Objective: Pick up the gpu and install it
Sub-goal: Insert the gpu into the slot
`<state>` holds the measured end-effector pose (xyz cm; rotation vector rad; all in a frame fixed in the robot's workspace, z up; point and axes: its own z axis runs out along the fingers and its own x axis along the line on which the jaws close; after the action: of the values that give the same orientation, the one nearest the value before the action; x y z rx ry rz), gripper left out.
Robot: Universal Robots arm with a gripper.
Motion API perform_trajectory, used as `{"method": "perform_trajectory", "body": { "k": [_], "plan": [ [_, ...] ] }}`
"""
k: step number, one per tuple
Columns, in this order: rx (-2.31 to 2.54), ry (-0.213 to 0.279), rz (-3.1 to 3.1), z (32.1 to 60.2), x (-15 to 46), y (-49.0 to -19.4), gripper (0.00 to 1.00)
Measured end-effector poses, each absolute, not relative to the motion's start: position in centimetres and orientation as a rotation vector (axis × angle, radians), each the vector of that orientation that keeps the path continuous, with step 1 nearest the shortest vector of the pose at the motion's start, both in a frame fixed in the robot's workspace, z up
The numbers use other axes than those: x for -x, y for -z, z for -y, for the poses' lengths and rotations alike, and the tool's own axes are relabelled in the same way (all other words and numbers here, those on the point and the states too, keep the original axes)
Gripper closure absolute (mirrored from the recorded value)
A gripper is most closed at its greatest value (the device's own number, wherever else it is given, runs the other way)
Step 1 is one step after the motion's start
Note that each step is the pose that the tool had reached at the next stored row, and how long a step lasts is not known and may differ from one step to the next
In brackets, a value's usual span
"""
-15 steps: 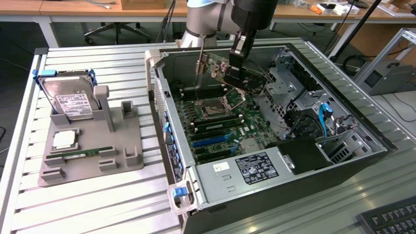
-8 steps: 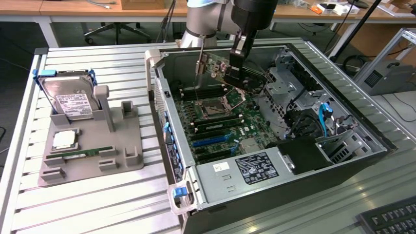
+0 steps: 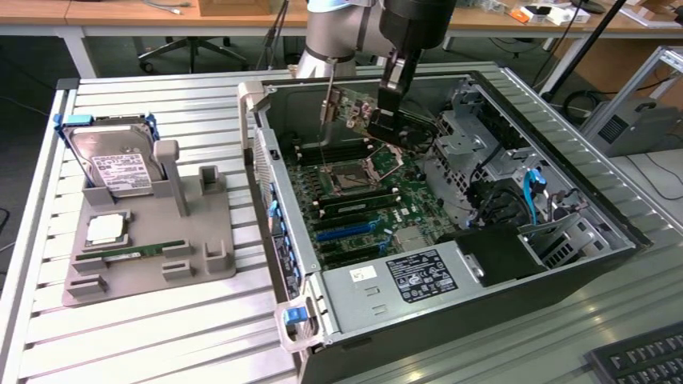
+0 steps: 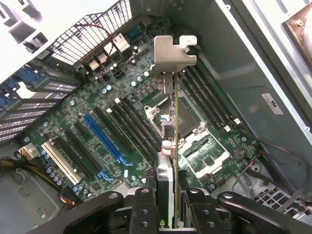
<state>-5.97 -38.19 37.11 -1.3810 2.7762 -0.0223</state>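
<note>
gpu (image 3: 365, 118): in the air inside the open case (image 3: 256, 152), above the motherboard (image 3: 411, 240), touching nothing but the pincer.

Gripper (image 3: 386, 126): clenched on the gpu. In the wrist view the card (image 4: 168, 146) runs edge-on between the two fingers (image 4: 145, 207), one on each face, gripper (image 4: 168, 200) at its near end.

Key relation: the card extends away from the pincer toward the exterior view's left, long axis running that way, with the bracket (image 3: 328, 104) at the far end. It hangs over the CPU socket (image 3: 347, 178), not over the expansion slots. The blue slot (image 3: 347, 231) lies apart from it, nearer the camera in the exterior view and off to one side of the card edge in the wrist view (image 4: 105, 139). Card and slot are clearly not parallel in either view.

Look of the card: thin, flat, green board with small parts on the face, slightly tilted. Silver bracket (image 4: 171, 52) with a bent tab at its tip.

Outside the case, exterior view's left: grey holder (image 3: 197, 220) carrying a hard drive (image 3: 117, 164) and a RAM stick (image 3: 133, 254).
</note>
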Motion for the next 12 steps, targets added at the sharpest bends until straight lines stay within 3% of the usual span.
{"method": "perform_trajectory", "body": {
  "k": [12],
  "plan": [
    [1.423,0.022,-2.754,38.2,5.97,-37.1,0.73]
  ]
}}
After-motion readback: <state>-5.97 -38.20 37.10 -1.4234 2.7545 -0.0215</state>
